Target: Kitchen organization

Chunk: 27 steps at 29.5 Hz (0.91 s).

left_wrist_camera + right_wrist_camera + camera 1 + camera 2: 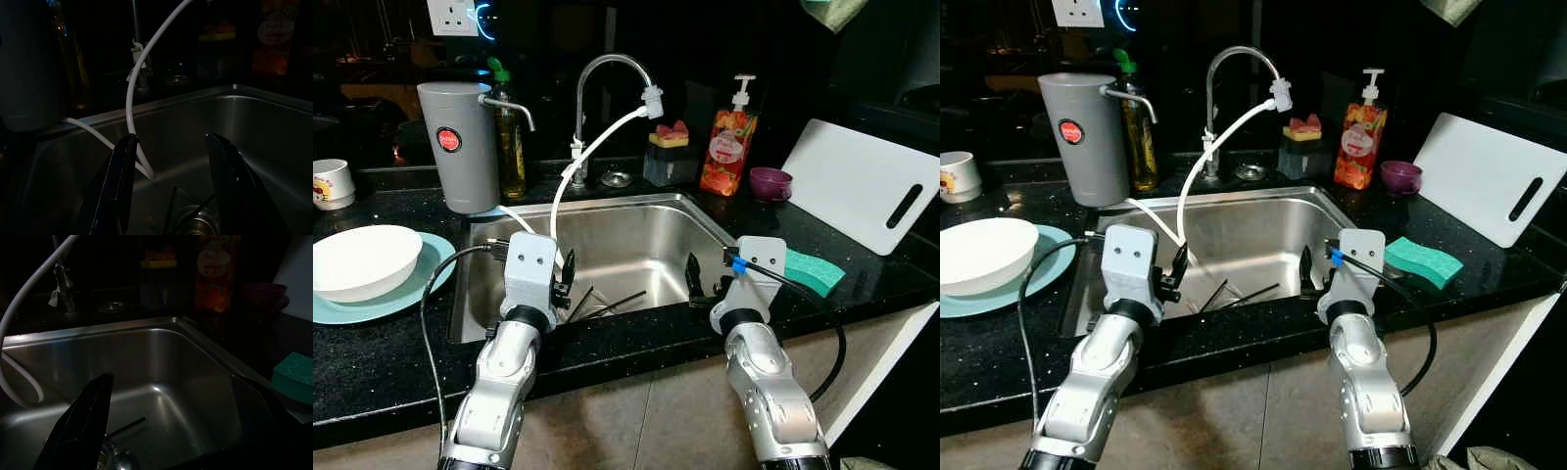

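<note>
Both silver arms reach forward, side by side. The left hand has its two black fingers spread apart. The right hand has its fingers spread wide too, holding nothing.

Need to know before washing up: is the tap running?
Off, it seems: no stream falls from the tap or its white hose, and the sink looks dry.

left gripper over sink | right gripper over sink

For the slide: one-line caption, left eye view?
Both open grippers, left gripper and right gripper, hover over the stainless steel sink holding dark chopsticks.
</note>
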### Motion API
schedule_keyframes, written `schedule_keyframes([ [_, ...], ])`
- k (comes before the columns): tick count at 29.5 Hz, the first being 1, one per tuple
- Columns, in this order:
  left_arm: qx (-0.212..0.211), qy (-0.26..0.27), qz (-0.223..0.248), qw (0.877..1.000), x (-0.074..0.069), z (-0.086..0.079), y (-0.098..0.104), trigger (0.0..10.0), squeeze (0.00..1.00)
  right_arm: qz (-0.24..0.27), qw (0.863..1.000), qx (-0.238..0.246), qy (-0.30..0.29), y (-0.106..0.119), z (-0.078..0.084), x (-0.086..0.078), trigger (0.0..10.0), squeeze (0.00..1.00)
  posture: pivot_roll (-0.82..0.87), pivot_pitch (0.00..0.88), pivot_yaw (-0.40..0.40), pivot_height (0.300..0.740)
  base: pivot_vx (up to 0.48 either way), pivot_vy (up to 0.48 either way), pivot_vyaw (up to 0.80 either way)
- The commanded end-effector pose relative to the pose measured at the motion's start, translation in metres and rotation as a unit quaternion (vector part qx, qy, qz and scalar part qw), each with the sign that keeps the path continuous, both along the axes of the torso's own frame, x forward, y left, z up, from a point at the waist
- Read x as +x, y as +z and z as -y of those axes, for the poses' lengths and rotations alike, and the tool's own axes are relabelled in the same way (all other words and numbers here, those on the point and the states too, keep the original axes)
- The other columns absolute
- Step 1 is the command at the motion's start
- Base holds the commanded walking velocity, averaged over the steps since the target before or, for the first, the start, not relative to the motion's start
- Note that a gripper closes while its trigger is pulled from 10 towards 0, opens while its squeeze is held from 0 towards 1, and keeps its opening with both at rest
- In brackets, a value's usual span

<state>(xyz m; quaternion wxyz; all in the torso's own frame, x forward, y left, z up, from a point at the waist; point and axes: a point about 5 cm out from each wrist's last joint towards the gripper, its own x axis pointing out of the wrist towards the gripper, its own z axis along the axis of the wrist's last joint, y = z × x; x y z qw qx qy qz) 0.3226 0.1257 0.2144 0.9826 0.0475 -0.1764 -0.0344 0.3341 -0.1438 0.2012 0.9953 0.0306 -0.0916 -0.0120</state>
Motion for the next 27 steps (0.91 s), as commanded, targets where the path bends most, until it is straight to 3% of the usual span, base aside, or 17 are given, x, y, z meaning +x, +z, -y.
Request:
schedule_keyframes([
  [1, 0.001, 0.002, -0.002, 1.000, -0.0004, -0.0010, -0.0007, 10.0, 0.00, 0.000, 1.000, -0.001, 0.000, 0.0014, -0.0004, -0.0003, 10.0, 0.00, 0.05, 0.049, -0.068, 0.740, 0.000, 0.000, 0.00],
  [27, 0.002, 0.001, -0.001, 1.000, -0.0005, -0.0005, -0.0005, 10.0, 0.00, 0.000, 1.000, -0.002, 0.003, 0.0019, -0.0015, 0.0005, 10.0, 0.00, 0.05, 0.041, -0.070, 0.740, 0.000, 0.000, 0.00],
])
